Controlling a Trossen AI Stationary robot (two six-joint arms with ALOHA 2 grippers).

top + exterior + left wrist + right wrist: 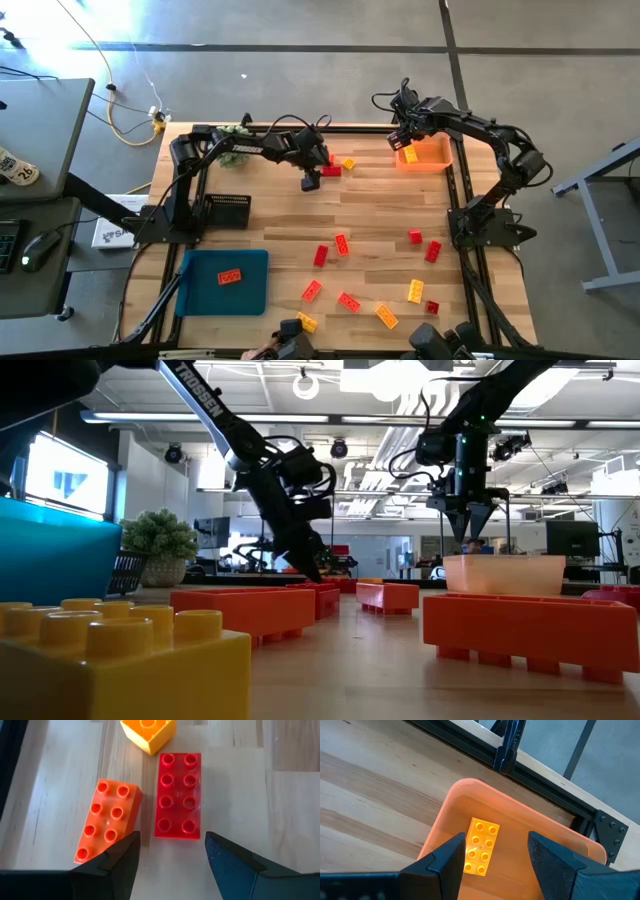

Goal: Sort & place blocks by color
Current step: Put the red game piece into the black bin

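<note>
A red eight-stud rectangular plastic brick (177, 795) is seen just ahead of the spread, empty left gripper (172, 851), an orange brick (107, 820) beside it; rigid, light and slick, it is best pinched across its long sides; the right gripper (495, 857), likewise spread, hangs over a yellow brick (481, 846) in the orange tray (520, 820).

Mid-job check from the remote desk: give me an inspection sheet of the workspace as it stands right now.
Surface: wooden table, bare between items.
Job's things: one yellow block lies in the orange tray; one red block lies in the blue tray; about a dozen red, orange and yellow blocks are loose at the near side.
Clutter: green plant ball; black basket.
Grippers: left gripper open, low over a red brick beside an orange brick; right gripper open and empty above the tray.
Cables: yellow and white leads on the floor.
Surroundings: desk with mouse at left.
</note>
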